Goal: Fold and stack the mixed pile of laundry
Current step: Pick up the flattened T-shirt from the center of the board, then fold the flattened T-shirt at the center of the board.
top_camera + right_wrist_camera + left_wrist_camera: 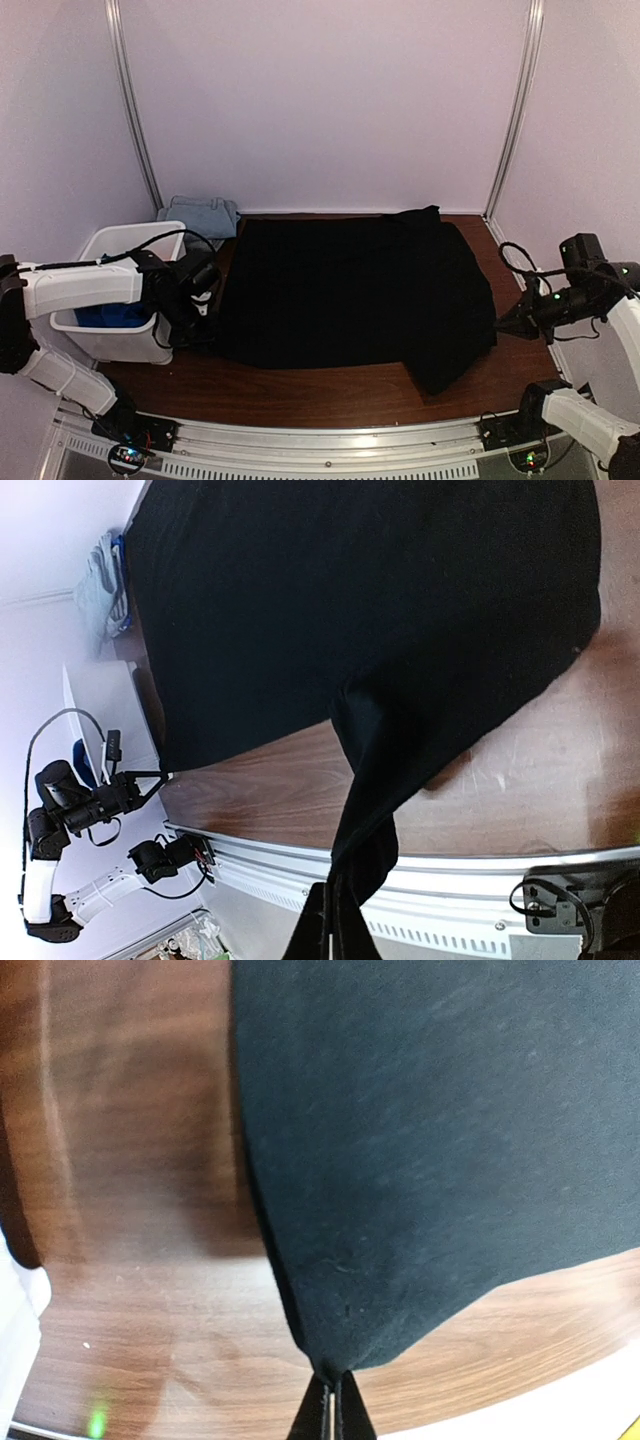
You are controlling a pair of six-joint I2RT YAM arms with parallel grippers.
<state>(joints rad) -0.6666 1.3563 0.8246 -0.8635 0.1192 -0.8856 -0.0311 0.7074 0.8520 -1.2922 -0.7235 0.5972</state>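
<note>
- Broadly, the job looks under way: at the back left of the worktop (330, 385) there is a small folded stack, and by my reading some pieces are already folded.
- One black cloth (350, 290), the biggest piece, lies spread over the middle of the worktop. It is mostly flat, with its corner at 5 o'clock doubled over in a loose flap. It seems laid out for a first fold.
- One white bin (125, 238) stands at 9 o'clock, just beside the cloth's left edge.
- One pale blue piece (203, 214) sits folded at 11 o'clock against the back wall.
- One patch of royal-blue fabric (112, 316) shows inside the bin, waiting to be taken out.
- Two arms are at work. The left jaws are pinched tight on the cloth's corner at 8 o'clock.
- The right jaws are likewise closed on the cloth's edge at 3 o'clock, and a ridge of fabric is drawn up into them.
</note>
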